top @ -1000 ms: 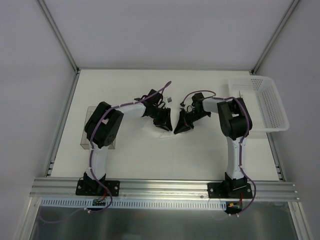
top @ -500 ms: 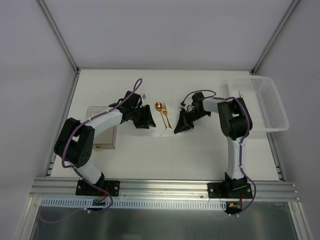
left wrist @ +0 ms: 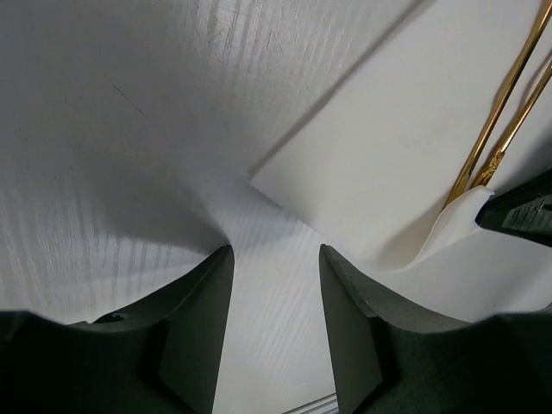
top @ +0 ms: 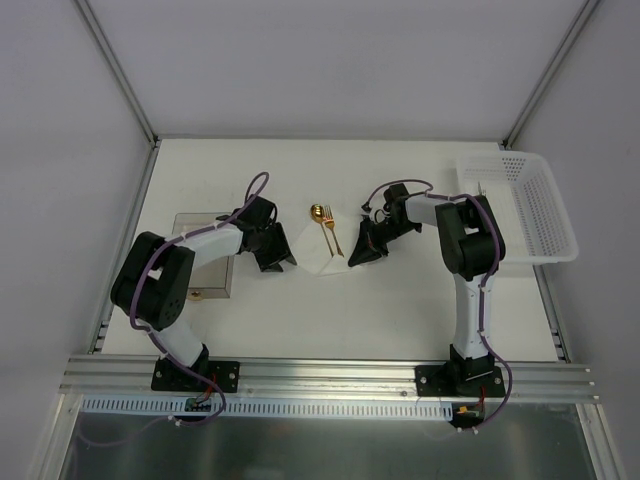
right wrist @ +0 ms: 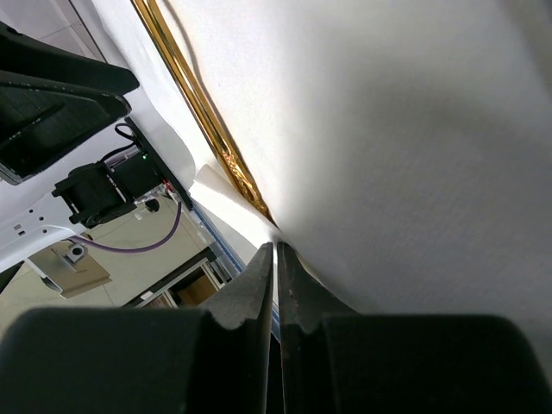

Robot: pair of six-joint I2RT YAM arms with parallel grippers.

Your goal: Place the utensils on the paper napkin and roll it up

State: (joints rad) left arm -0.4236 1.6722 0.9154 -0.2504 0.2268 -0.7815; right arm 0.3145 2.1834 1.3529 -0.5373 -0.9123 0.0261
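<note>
My left tool [top: 272, 250] has backed off toward 9 o'clock and let go; its jaws now stand apart over bare table [left wrist: 129, 129], holding nothing. That uncovers the utensils [top: 325, 225], which lie side by side on the paper napkin [top: 310, 258] at mid-table, heads pointing to 12 o'clock. My right tool [top: 362, 250], at the napkin's 3 o'clock, stays clenched on a lifted corner of the sheet. I judge the placing done; rolling is what remains.
</note>
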